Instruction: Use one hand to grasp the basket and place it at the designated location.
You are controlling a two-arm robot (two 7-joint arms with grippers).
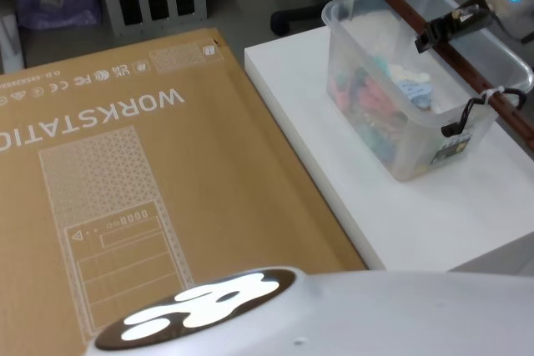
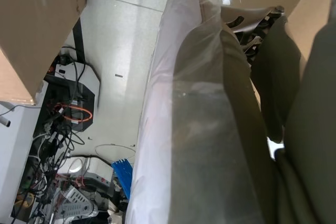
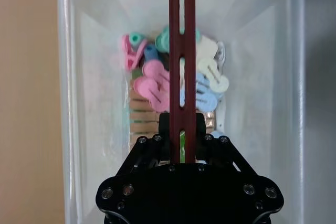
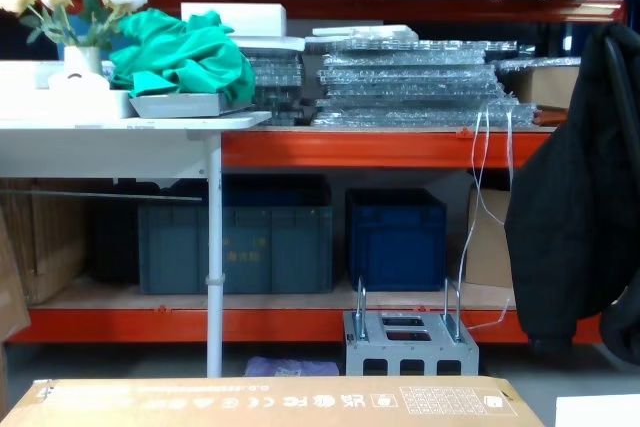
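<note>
A big brown cardboard box point(image 1: 125, 181) printed WORKSTATION fills my left and near field, butting against the white table point(image 1: 434, 223) on the right. On the floor beyond it stands a small grey metal crate point(image 4: 410, 342), with dark blue storage crates point(image 4: 395, 237) on the rack's bottom shelf behind.

The right hand point(image 1: 446, 27) comes in from the far right edge of the head view, its black jaw reaching left over the basket point(image 1: 400, 122). From the right wrist camera I see the hand point(image 3: 182, 145) straight above the tub's opening, one finger on each side of the dark red-brown bar handle point(image 3: 182, 51) — slightly open and opening.

The basket sits on the white table, far right, directly under the hand, holding pink, blue, green and cream clothes pegs point(image 3: 173, 82). A black hook point(image 1: 467, 114) hangs at its near end.

The left wrist camera looks down at floor and cables.
</note>
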